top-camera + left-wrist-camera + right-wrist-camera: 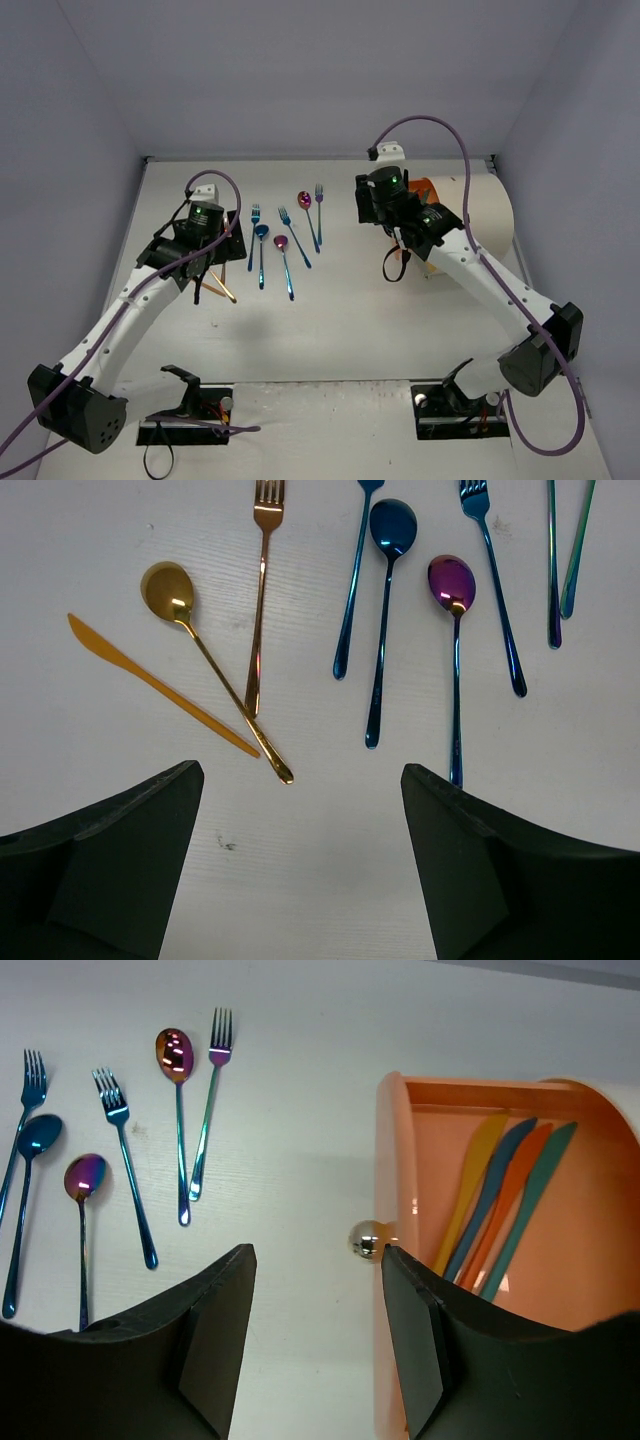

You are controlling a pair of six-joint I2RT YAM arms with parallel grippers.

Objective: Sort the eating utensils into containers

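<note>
1. Hovering over the desk [340, 330], the left arm stretches forward with its wrist tipped down; left fingers [130, 850] spread wide, holding nothing.
2. Ahead of them lie the gold knife [160, 685], gold spoon [215, 670] and gold fork [260, 600], handles meeting.
3. Blue spoon [385, 620] and purple spoon [455, 650] lie just right of those.
4. Right arm bends over the open orange drawer [400, 1210]; right fingers [220, 1330] released, silver knob [366, 1240] between them.
5. Four knives [500, 1200] lie inside the drawer.
</note>
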